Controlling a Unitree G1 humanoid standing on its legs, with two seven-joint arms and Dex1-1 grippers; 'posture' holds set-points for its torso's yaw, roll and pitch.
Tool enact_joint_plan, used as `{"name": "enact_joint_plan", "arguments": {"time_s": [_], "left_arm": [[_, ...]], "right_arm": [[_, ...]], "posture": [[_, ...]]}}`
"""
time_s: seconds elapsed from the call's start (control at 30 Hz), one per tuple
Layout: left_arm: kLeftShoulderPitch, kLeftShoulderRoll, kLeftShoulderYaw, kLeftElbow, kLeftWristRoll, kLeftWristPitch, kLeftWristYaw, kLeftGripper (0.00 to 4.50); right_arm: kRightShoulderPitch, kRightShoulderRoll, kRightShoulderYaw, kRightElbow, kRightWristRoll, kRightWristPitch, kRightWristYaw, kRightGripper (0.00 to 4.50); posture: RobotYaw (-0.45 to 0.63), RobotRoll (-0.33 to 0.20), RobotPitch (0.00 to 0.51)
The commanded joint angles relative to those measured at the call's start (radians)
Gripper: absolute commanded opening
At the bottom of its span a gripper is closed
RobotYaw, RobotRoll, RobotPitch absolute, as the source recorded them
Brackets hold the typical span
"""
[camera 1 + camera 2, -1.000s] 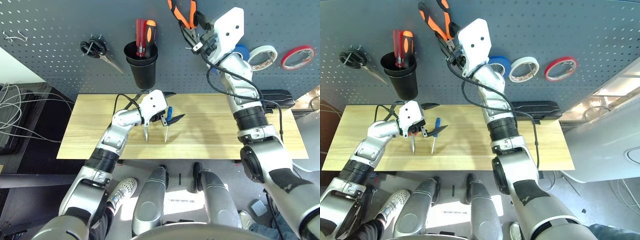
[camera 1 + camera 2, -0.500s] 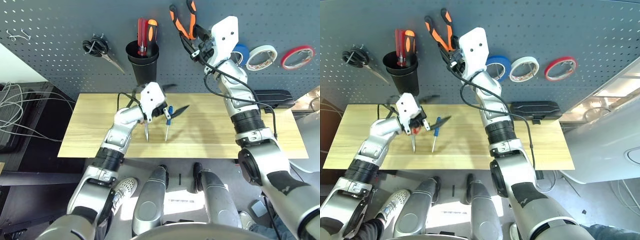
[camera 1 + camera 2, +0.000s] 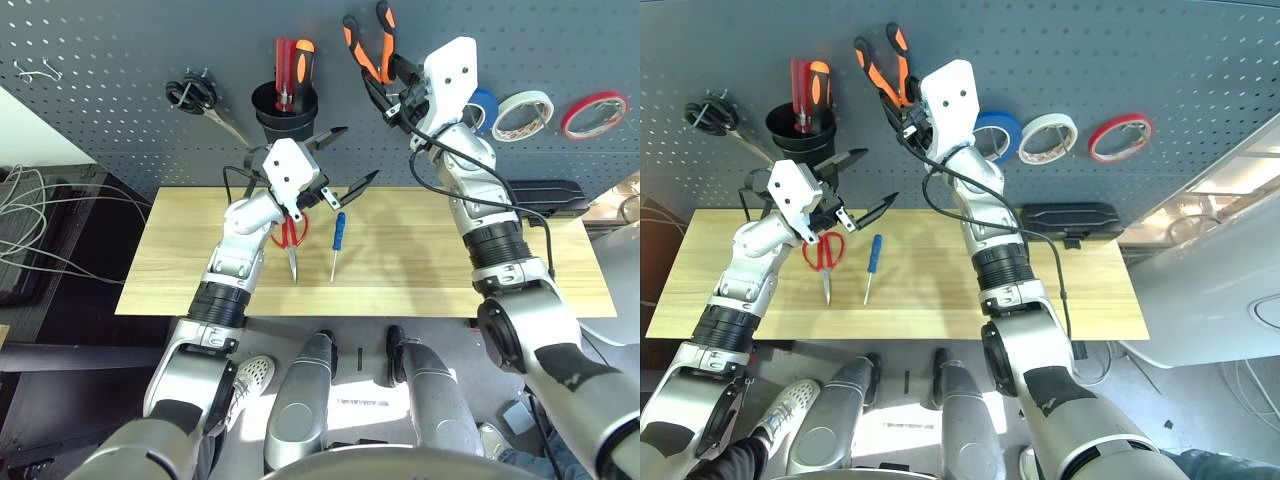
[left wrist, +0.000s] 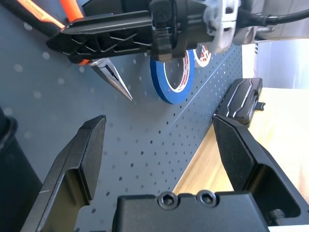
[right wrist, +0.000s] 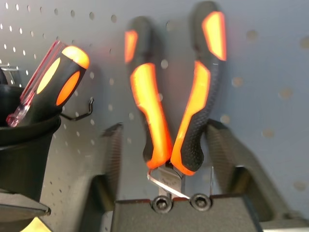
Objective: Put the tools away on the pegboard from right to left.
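In the left eye view, the orange-and-black-handled pliers (image 3: 388,48) are hanging on the grey-blue perforated pegboard (image 3: 240,40), while red-handled scissors (image 3: 291,240) and a small blue-handled screwdriver (image 3: 338,235) are lying on the pale wooden table (image 3: 430,260), bare wood stretching rightward to its edge. In the left wrist view, the left hand (image 4: 161,125) is standing wide open, empty, near the pegboard. In the right wrist view, the right hand (image 5: 164,145) is spreading its fingers open on either side of the pliers, leaving gaps beside the handles.

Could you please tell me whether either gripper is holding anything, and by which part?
Nothing is held: the left gripper and right gripper both stand open.
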Motion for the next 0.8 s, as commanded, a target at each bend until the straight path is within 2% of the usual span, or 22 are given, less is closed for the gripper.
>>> {"name": "enact_joint_plan", "arguments": {"time_s": [0.03,0.17,0.27,0.4,0.47,0.63,0.73,0.8], "left_arm": [[0.019,0.017,-0.033,0.007,0.022,0.029,-0.032,4.50],[0.027,0.044,-0.065,-0.007,0.032,0.091,-0.073,4.50],[0.030,0.057,-0.073,-0.017,0.041,0.146,-0.079,4.50],[0.036,0.080,-0.098,-0.020,0.067,0.270,-0.094,4.50],[0.039,0.090,-0.118,-0.013,0.093,0.317,-0.090,4.50],[0.025,0.084,-0.159,0.051,0.167,0.429,-0.050,4.50],[0.004,0.026,-0.133,0.150,0.164,0.487,0.027,4.50],[-0.017,0.003,-0.138,0.225,0.190,0.482,0.077,4.50]], "right_arm": [[0.086,-0.026,-0.016,-0.129,0.014,0.041,-0.011,4.47],[0.277,-0.076,-0.012,-0.370,0.017,0.122,0.002,4.47],[0.423,-0.109,-0.029,-0.539,0.086,0.274,0.030,4.47],[0.552,-0.178,-0.038,-0.662,0.190,0.452,0.109,4.47],[0.593,-0.218,-0.036,-0.680,0.241,0.555,0.152,4.47],[0.617,-0.265,-0.063,-0.570,0.254,0.713,0.129,4.47],[0.615,-0.241,-0.077,-0.509,0.282,0.817,0.107,4.47],[0.618,-0.227,-0.058,-0.481,0.278,0.809,0.118,4.47]], "posture": [[0.15,0.000,0.274],[0.15,0.000,0.273],[0.15,0.000,0.276],[0.14,0.000,0.280],[0.13,0.000,0.283],[0.13,0.000,0.288],[0.13,0.000,0.288],[0.13,0.000,0.289]]}}
